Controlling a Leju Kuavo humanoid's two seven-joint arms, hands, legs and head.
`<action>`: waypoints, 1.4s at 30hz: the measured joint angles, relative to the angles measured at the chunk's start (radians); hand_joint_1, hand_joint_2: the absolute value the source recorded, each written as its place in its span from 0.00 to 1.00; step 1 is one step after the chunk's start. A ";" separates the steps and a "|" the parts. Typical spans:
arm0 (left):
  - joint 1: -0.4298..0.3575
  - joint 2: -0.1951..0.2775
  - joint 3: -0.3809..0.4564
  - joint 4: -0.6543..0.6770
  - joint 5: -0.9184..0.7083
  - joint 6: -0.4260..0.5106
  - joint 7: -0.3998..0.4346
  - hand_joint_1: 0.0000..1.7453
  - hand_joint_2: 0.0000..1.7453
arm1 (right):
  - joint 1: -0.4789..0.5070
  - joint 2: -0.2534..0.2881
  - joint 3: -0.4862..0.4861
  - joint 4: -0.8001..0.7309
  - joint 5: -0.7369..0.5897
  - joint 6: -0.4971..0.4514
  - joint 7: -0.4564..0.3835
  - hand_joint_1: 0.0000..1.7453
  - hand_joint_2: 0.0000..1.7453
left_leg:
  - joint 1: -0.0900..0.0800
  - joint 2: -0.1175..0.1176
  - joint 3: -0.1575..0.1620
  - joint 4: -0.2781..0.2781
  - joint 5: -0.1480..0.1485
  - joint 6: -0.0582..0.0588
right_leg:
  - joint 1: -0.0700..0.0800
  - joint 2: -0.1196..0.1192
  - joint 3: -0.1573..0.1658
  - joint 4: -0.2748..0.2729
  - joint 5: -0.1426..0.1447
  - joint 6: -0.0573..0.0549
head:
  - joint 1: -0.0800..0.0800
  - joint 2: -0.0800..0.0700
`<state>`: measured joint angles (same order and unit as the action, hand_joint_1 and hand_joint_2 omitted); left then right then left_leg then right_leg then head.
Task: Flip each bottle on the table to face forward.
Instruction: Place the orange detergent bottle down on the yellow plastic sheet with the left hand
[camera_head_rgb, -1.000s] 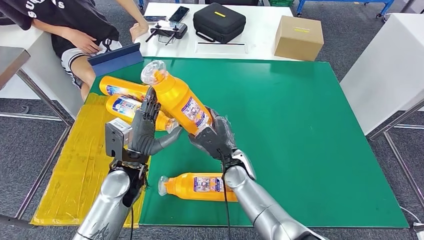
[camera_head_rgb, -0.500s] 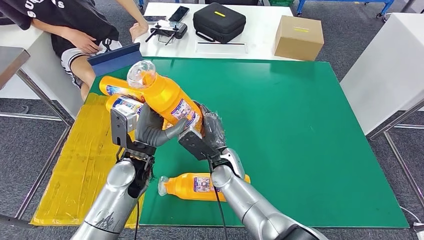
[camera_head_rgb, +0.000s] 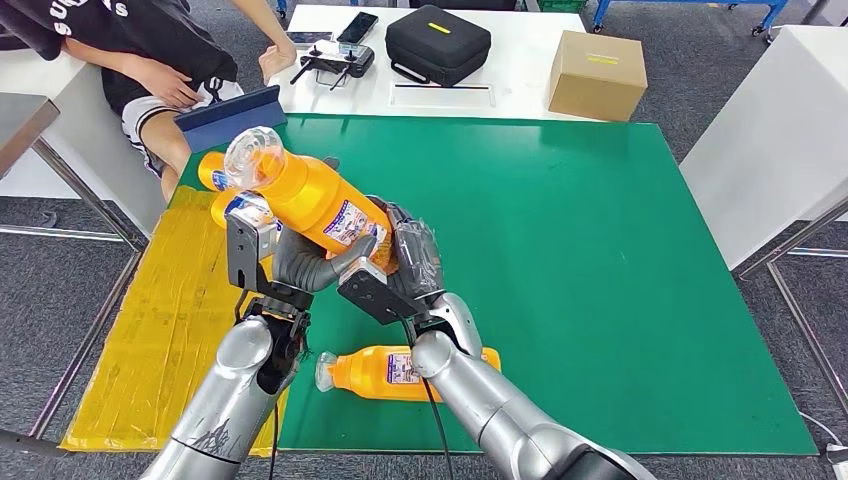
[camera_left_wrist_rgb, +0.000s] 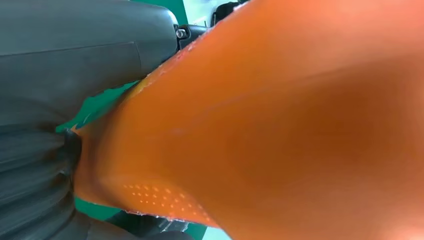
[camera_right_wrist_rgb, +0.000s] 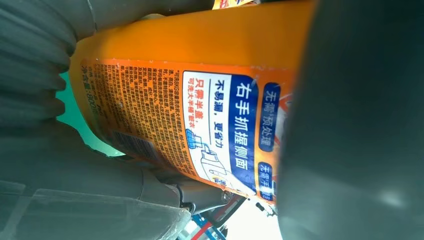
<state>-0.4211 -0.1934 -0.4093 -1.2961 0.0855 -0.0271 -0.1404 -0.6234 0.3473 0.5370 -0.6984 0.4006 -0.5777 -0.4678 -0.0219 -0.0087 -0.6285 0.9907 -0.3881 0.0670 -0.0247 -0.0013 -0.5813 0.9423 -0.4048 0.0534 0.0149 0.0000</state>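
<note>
Head view shows the left hand (camera_head_rgb: 300, 265) and right hand (camera_head_rgb: 400, 270) gripping one orange bottle (camera_head_rgb: 320, 205) together, raised above the surface (camera_head_rgb: 600, 250), tilted, its cap toward the far-left corner.

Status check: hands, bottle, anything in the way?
Left hand and right hand both grip raised orange bottle, tilted over table. Another bottle lies below.
</note>
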 joint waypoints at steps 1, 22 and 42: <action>0.000 0.000 0.000 0.001 0.000 0.000 0.000 0.00 1.00 | 0.000 0.000 0.001 0.000 0.000 0.000 0.000 1.00 1.00 | 0.000 0.000 0.000 0.000 0.000 0.000 | 0.000 0.000 0.000 0.000 0.000 0.000 | 0.000 0.000; 0.022 0.000 0.031 0.025 0.080 0.030 -0.083 1.00 1.00 | -0.033 0.001 0.089 0.045 0.063 0.010 0.073 1.00 1.00 | 0.000 0.000 0.000 0.000 0.000 0.000 | 0.000 0.000 0.000 0.000 0.000 0.000 | 0.000 0.000; 0.091 0.000 0.077 -0.064 0.067 0.289 -0.236 1.00 1.00 | -0.080 0.025 0.130 0.120 0.039 0.031 0.082 0.45 1.00 | 0.000 0.002 -0.001 0.000 0.000 0.000 | 0.000 0.001 -0.002 0.000 0.000 0.000 | 0.000 0.000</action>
<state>-0.3297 -0.1937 -0.3322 -1.3601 0.1524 0.2623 -0.3767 -0.7030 0.3720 0.6668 -0.5780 0.4398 -0.5469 -0.3854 -0.0218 -0.0067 -0.6291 0.9907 -0.3881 0.0668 -0.0248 -0.0007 -0.5836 0.9424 -0.4049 0.0533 0.0145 0.0000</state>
